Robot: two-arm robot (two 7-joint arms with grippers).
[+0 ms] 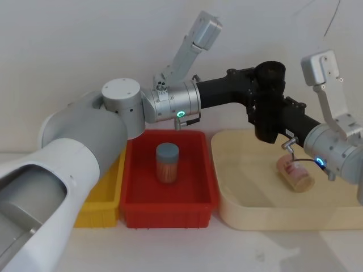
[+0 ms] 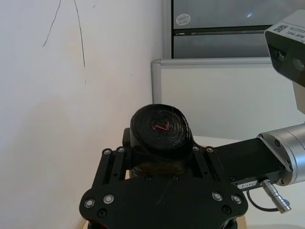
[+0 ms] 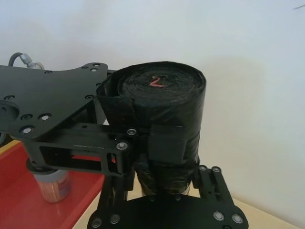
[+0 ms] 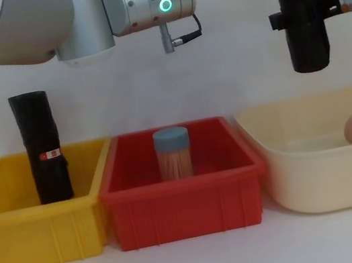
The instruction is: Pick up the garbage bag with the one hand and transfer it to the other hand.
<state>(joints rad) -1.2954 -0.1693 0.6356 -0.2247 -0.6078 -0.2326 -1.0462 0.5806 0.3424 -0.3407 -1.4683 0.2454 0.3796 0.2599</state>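
Observation:
The garbage bag (image 1: 266, 133), a tall black wrinkled roll, hangs upright in the air above the back left part of the cream tub (image 1: 227, 209). My left gripper (image 1: 262, 93), on the green-ringed arm, reaches in from the left and is shut on the roll's upper part. In the chest view the garbage bag (image 4: 308, 47) sits high at the right. My right gripper (image 1: 271, 116), on the blue-ringed arm, comes from the right and is closing around the roll just below the left one. The right wrist view has the garbage bag (image 3: 159, 95) with a red mark on its top end.
A red bin (image 4: 182, 202) in the middle holds a jar (image 4: 174, 153) with a grey-blue lid. The yellow bin (image 4: 37, 231) on the left holds a black roll with a white-and-red label (image 4: 42, 148). A pinkish cylinder (image 1: 295, 173) lies in the cream tub.

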